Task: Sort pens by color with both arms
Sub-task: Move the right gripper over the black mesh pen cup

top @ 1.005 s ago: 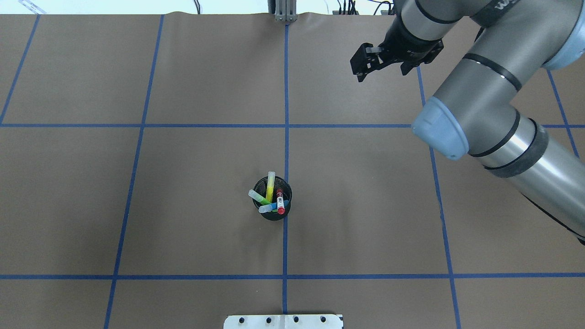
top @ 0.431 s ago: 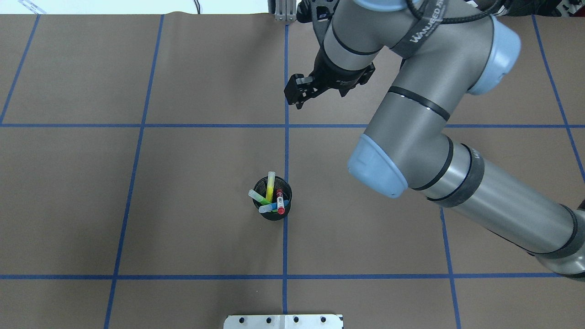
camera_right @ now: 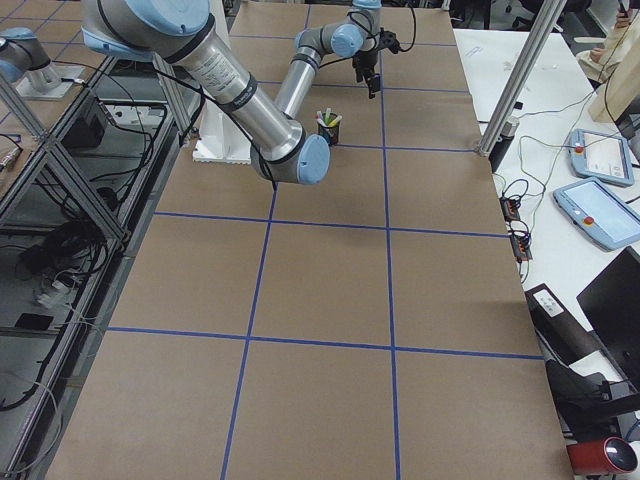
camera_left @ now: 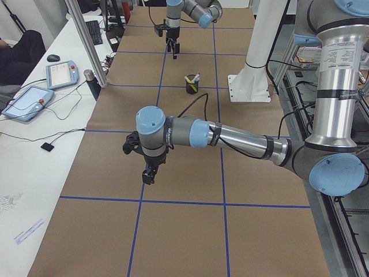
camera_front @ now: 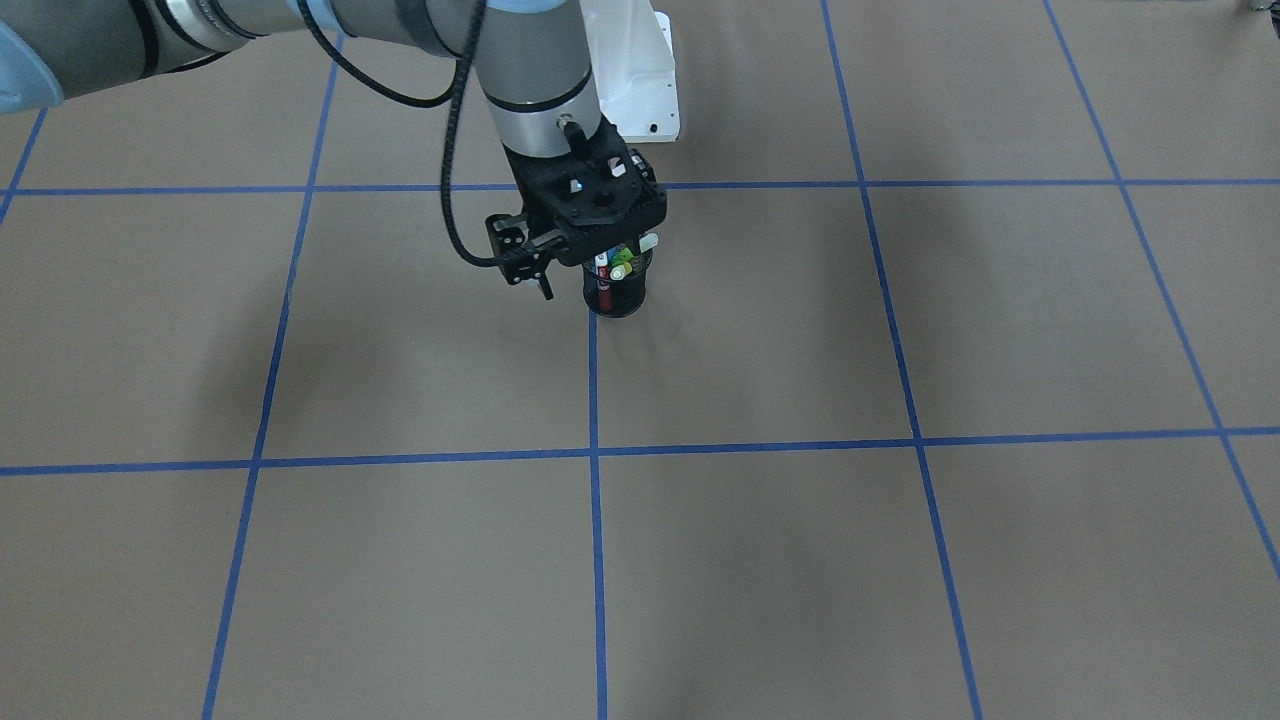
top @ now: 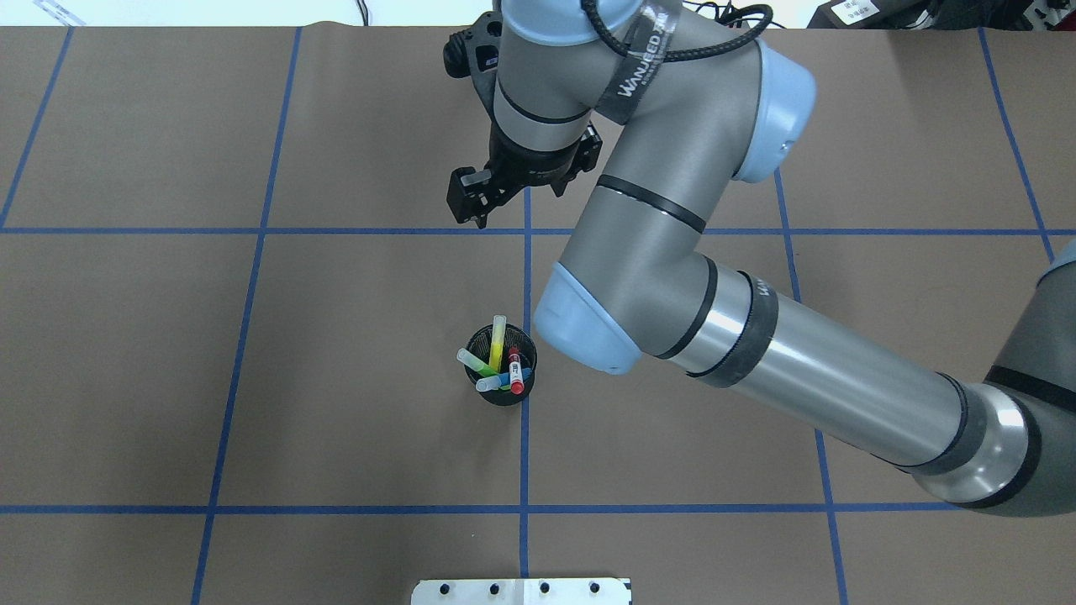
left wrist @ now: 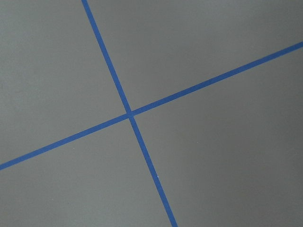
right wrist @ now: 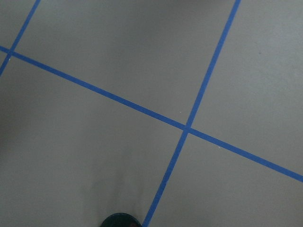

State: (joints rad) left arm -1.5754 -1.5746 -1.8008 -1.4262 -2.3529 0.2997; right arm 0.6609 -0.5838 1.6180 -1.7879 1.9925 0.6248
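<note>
- The right gripper (top: 469,208) is seen in the upper centre of the overhead view, hung above the worktop (top: 336,353) just left of a crossing of blue tape lines (top: 527,231). Its jaws are parted wide, and nothing is seen held in it.
- It is carried by the right arm (top: 756,353), stretched in from the lower right of that view to the top centre.
- Lower in the frame, well apart from it, the black mesh cup (top: 504,398) is stood just left of the middle tape line.
- All four pens (top: 504,380) are held in the cup. The yellow pen (top: 498,340) is leaned toward the top of the frame, the light green pen (top: 477,365) toward the left and the blue pen (top: 496,382) toward the lower left. The white pen with the red cap (top: 514,370) is stood at the cup's right side.
- The left gripper (camera_left: 148,175) is shown only in the exterior left view, at frame centre, pointed down over the worktop at the end of the left arm (camera_left: 230,135). Its jaws are parted wide.
</note>
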